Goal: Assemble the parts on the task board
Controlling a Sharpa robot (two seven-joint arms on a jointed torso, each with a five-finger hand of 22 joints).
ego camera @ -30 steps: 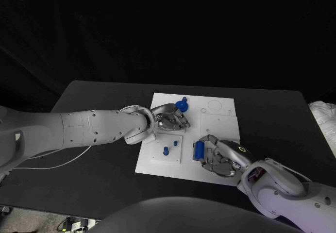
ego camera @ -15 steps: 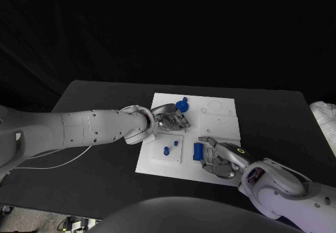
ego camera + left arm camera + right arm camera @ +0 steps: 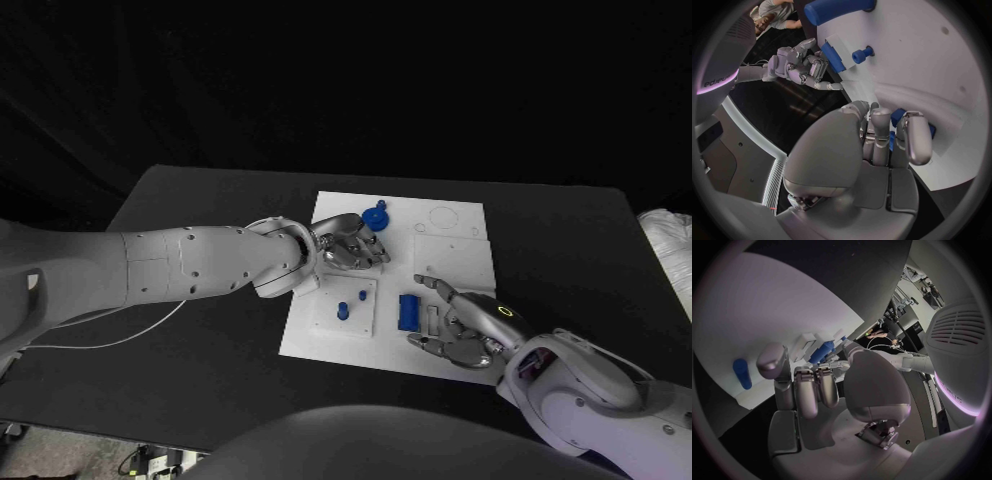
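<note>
The white task board point(image 3: 450, 252) lies mid-table. My left hand point(image 3: 351, 246) hovers above its left part, fingers curled just short of a blue knob point(image 3: 375, 215); blue shows between those fingers point(image 3: 897, 118) in the left wrist view. A blue cylinder point(image 3: 408, 312) lies flat on the board's near part, also seen as the cylinder point(image 3: 742, 373) in the right wrist view. My right hand point(image 3: 462, 330) hovers just right of it, fingers spread, holding nothing. Small blue pegs point(image 3: 342, 308) stand in a plate left of the cylinder.
The board's right half carries white plates with round recesses point(image 3: 444, 217). Black table point(image 3: 202, 220) surrounds the board. A white cable point(image 3: 123, 330) trails under my left arm. A pale cloth point(image 3: 672, 245) sits at the table's right edge.
My right hand has let go of the blue cylinder, drawn back toward me and to the right, and spread its fingers. The left hand and the knob have not moved.
</note>
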